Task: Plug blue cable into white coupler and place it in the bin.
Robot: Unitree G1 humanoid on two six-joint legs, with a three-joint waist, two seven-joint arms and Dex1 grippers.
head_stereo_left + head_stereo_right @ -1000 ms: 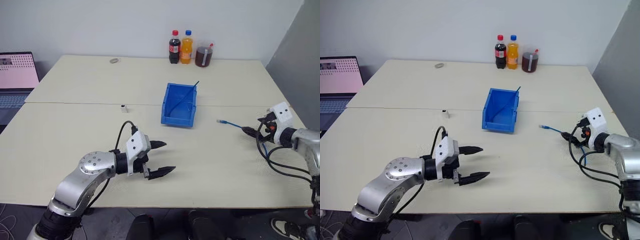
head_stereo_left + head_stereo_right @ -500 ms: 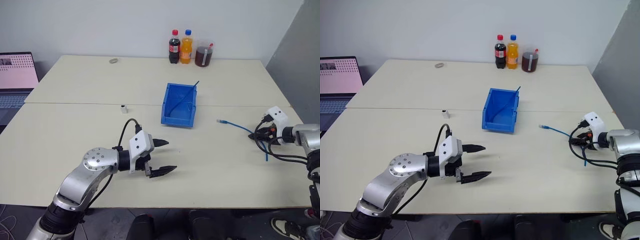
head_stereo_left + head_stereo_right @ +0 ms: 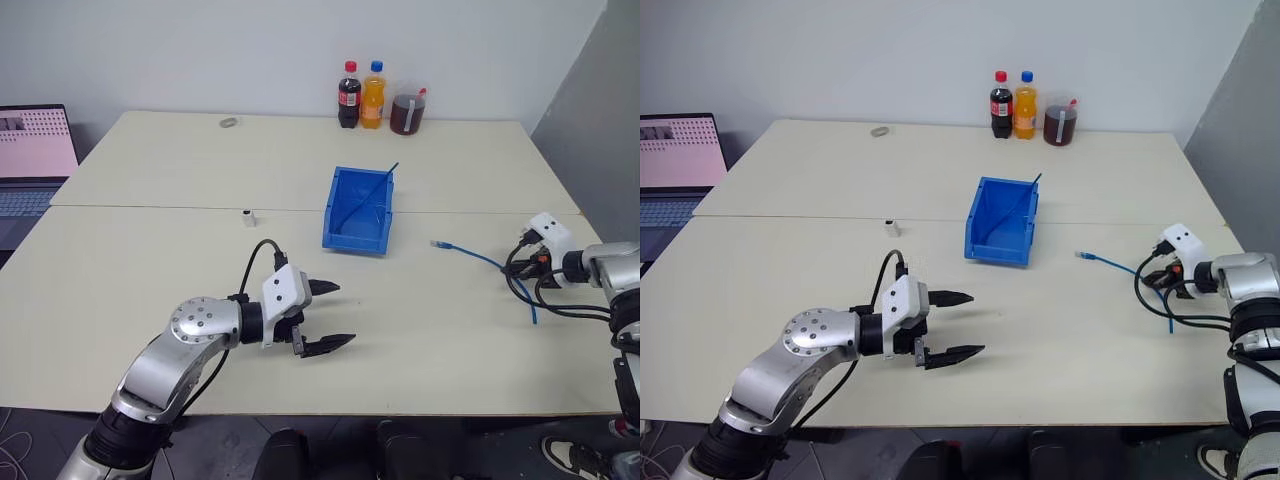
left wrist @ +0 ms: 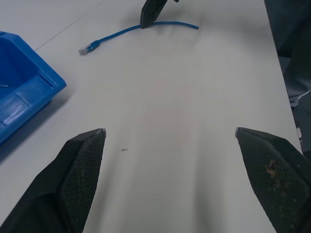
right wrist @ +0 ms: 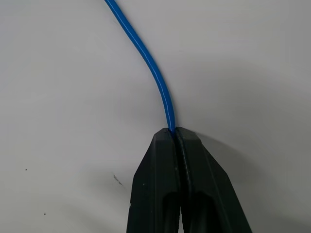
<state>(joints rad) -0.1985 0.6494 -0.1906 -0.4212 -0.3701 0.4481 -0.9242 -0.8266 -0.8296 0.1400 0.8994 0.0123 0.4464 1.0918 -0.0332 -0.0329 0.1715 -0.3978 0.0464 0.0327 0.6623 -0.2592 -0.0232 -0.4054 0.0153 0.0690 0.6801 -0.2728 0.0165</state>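
Cream table (image 3: 150, 270), two tops butted, seam running across middle. At far edge: cola bottle (image 3: 349, 95), red cap; orange soda bottle (image 3: 373, 95), blue cap, touching beside it; clear cup (image 3: 407, 111) of dark drink just right of those. Small greyish ring (image 3: 228, 122) lying at far left part. Open laptop (image 3: 30, 160) at left, pinkish screen lit. Plain white wall (image 3: 200, 50) behind.

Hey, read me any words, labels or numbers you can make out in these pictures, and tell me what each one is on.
No text can be read.
Dark cola bottle, red label: too small to read.
Orange soda bottle, label: too small.
Laptop screen, pink pattern: blurred.
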